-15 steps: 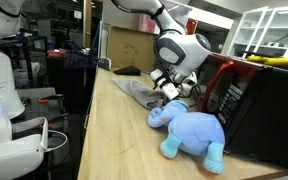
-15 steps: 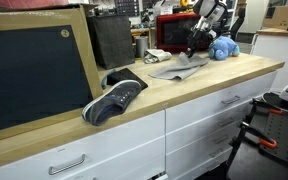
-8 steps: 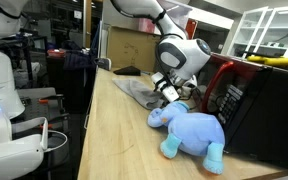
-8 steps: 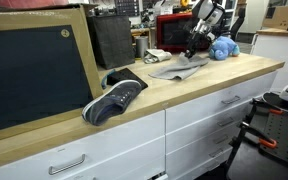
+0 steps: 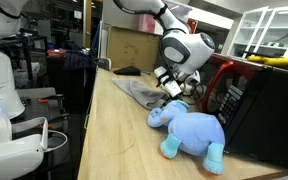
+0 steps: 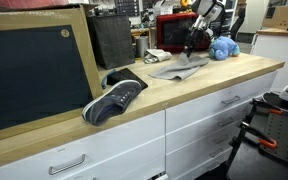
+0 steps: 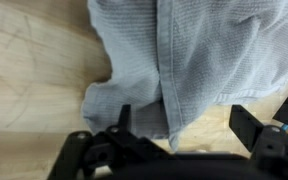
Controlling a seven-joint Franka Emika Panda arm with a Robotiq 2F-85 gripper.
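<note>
My gripper point(image 5: 172, 88) hangs just above the near end of a grey cloth point(image 5: 139, 92) spread on the wooden counter point(image 5: 119, 140). In the wrist view the two fingers stand wide apart with the cloth's point(image 7: 184, 50) folded corner between them and nothing gripped; the gripper point(image 7: 184, 118) is open. A blue plush elephant point(image 5: 189, 130) lies right next to the gripper, toward the near end of the counter. In an exterior view the gripper point(image 6: 193, 46) sits over the cloth point(image 6: 179, 68) beside the plush point(image 6: 223, 47).
A red and black microwave point(image 5: 246, 95) stands behind the plush. A dark sneaker point(image 6: 115, 97) lies on the counter near a large framed board point(image 6: 39, 75). White drawers point(image 6: 209, 120) run below the counter. A white robot body point(image 5: 4, 90) stands beside the counter.
The gripper has barely moved over the cloth's end. The cloth, plush and shoe have not moved.
</note>
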